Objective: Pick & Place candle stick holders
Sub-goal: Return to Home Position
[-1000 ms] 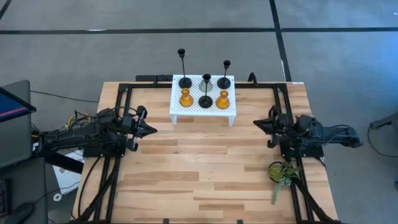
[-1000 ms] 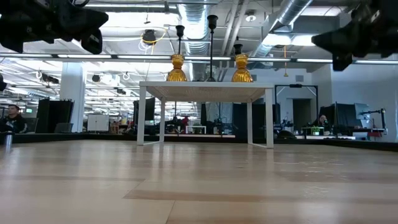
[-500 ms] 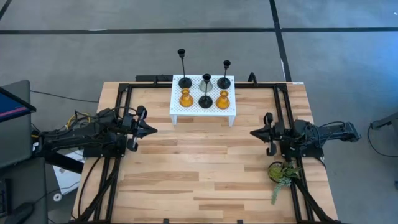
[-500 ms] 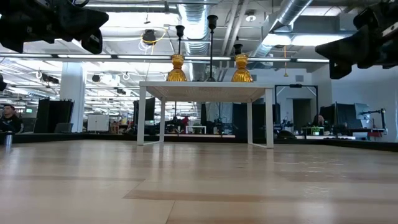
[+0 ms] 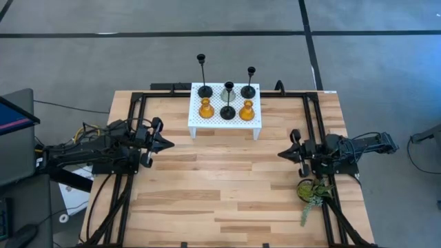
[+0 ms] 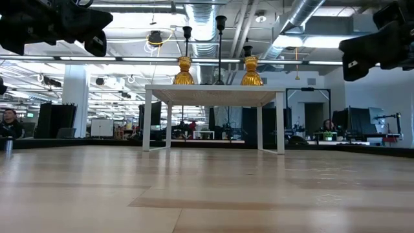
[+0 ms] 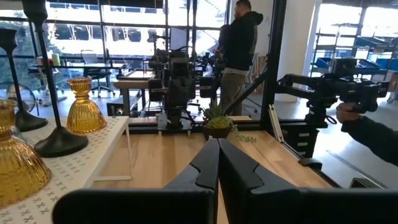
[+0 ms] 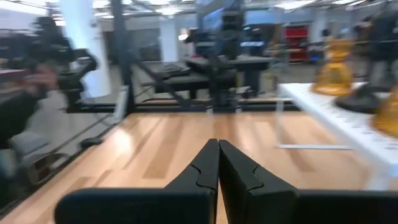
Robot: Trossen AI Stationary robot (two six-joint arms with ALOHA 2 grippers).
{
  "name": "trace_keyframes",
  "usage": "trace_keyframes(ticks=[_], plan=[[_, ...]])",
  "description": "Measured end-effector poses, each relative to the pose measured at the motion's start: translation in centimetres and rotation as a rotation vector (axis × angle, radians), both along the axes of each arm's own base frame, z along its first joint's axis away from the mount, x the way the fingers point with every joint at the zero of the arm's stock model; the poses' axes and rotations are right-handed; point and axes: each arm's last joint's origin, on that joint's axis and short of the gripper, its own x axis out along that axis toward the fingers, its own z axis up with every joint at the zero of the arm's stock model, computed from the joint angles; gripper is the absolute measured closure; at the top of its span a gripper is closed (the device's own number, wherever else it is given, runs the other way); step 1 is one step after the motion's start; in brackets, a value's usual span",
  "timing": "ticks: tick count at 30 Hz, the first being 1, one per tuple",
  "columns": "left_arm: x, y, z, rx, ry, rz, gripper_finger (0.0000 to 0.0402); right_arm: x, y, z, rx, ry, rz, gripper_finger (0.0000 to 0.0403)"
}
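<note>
Six candle stick holders stand by their bases on a white perforated stand (image 5: 255, 122) at the table's far middle. They are a tall thin black one (image 5: 204, 76), a shorter thin black one (image 5: 249, 83), a clear glass one (image 5: 229, 91), a third thin black one (image 5: 227, 112) and two amber glass ones (image 5: 205, 108) (image 5: 247, 110). My left gripper (image 5: 169, 143) hovers shut and empty at the left, its tips pointing right, also in its wrist view (image 7: 217, 149). My right gripper (image 5: 281, 153) hovers shut and empty at the right, pointing left, also in its wrist view (image 8: 217, 149).
A green potted plant stands at the near right, just on the near side of my right arm. Black frame rails (image 5: 131, 117) run along the table's sides. A person (image 7: 239, 37) stands in the room beyond the table. Bare wood lies between the grippers.
My right gripper has moved toward the table's near edge, staying shut and pointing left. My left gripper has kept still. The holders have not moved.
</note>
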Motion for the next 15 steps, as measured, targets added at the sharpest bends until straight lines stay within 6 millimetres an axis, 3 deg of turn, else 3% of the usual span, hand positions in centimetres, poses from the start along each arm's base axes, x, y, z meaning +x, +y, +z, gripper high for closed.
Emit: trace_keyframes(ticks=[4, 15], plan=[[0.0, 0.0, 0.0, 0.0, 0.0, 0.0, 0.0393, -0.03, 0.29, -0.19, 0.01, 0.02, 0.103, 0.0403], [0.0, 0.0, 0.0, -0.001, 0.0, 0.0, 0.0396, 0.22, 0.33, -0.52, 0.005, 0.061, 0.105, 0.0403]])
